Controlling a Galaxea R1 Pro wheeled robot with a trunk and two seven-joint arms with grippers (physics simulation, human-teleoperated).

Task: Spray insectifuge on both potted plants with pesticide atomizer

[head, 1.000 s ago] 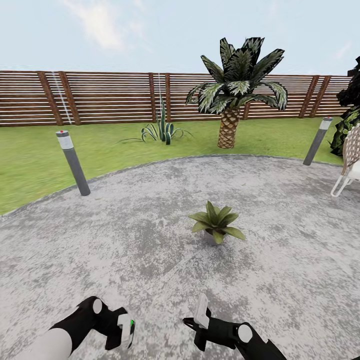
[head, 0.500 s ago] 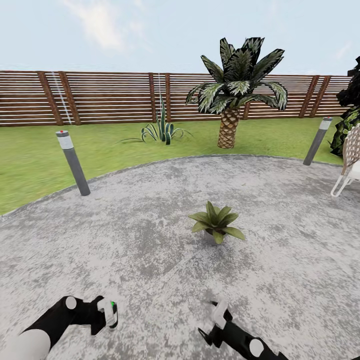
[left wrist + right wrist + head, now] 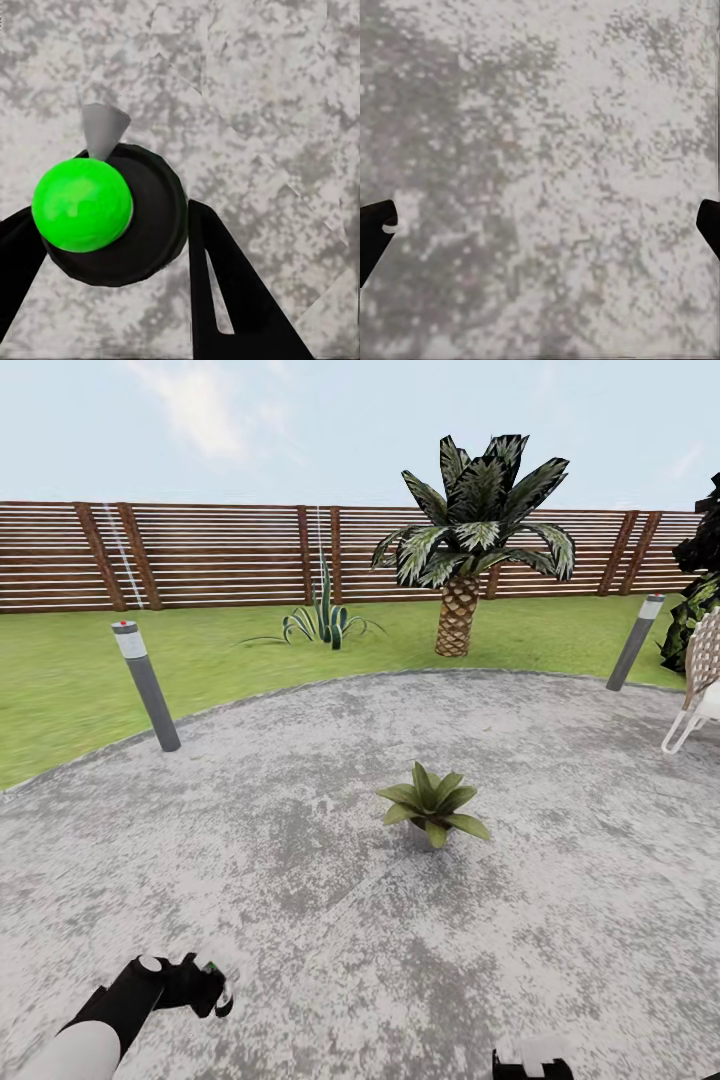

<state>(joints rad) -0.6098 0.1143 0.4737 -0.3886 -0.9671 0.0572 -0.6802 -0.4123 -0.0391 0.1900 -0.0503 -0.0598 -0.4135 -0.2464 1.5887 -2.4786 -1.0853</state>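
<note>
The left gripper (image 3: 112, 247) clamps the green-capped atomizer (image 3: 82, 204) at seven o'clock. The right gripper (image 3: 540, 225) gapes wide. One potted plant (image 3: 432, 803) sits at center on the patio (image 3: 300, 840).

Tall palm (image 3: 470, 530) with scaly trunk at 1 o'clock, rooted in grass just beyond the paved edge. Spiky striped plant (image 3: 322, 622) at 11 o'clock, growing from turf, near the palm. Grey bollard light (image 3: 146, 685) with red-dotted cap at 10 o'clock, tilted, standing at the paving border. Second grey bollard (image 3: 635, 642) at 2 o'clock, also tilted. White woven chair (image 3: 698, 685) partly cut off at 3 o'clock. Dark-leaved shrub (image 3: 700, 585) behind the chair. Pale blue sky (image 3: 300, 430) with thin cloud above.
</note>
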